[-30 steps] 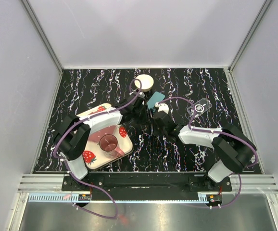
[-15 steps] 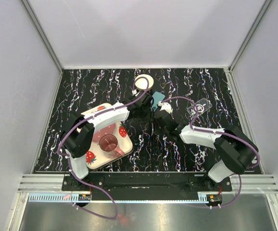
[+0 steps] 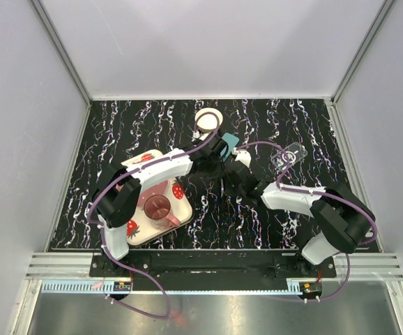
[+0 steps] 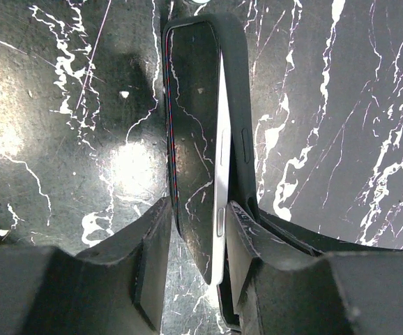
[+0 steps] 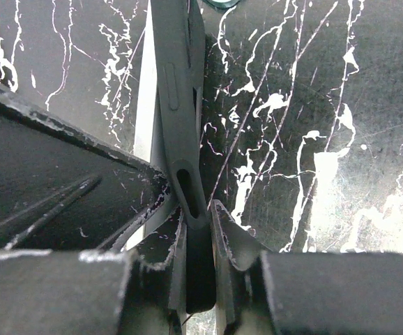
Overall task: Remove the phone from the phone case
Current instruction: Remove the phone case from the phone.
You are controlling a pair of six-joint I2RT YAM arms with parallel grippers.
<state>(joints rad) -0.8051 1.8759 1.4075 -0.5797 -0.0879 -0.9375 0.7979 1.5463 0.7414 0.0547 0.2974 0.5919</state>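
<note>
The phone [image 4: 194, 139], with a dark screen and a white edge, stands on edge between the fingers of my left gripper [image 4: 198, 209], which is shut on it. The grey phone case [image 4: 240, 105] runs along the phone's right side and passes behind my right-hand finger [image 4: 247, 244], whose tip sits between phone and case. My right gripper [image 5: 196, 216] is shut on the end of the case [image 5: 177, 91], just below its slot cutout. From above, the left gripper [image 3: 219, 148] and the right gripper [image 3: 235, 160] meet at mid-table around the grey case [image 3: 229, 142].
A strawberry-patterned tray [image 3: 135, 227] with a pink cup [image 3: 158, 206] lies front left under the left arm. A white round disc [image 3: 208, 118] sits behind the grippers. A clear plastic piece [image 3: 290, 155] lies to the right. Grey walls ring the black marbled table.
The left arm has turned its gripper in place, up against the right gripper. Phone and case have stayed about where they were. The left jaws widened, then narrowed onto the phone.
</note>
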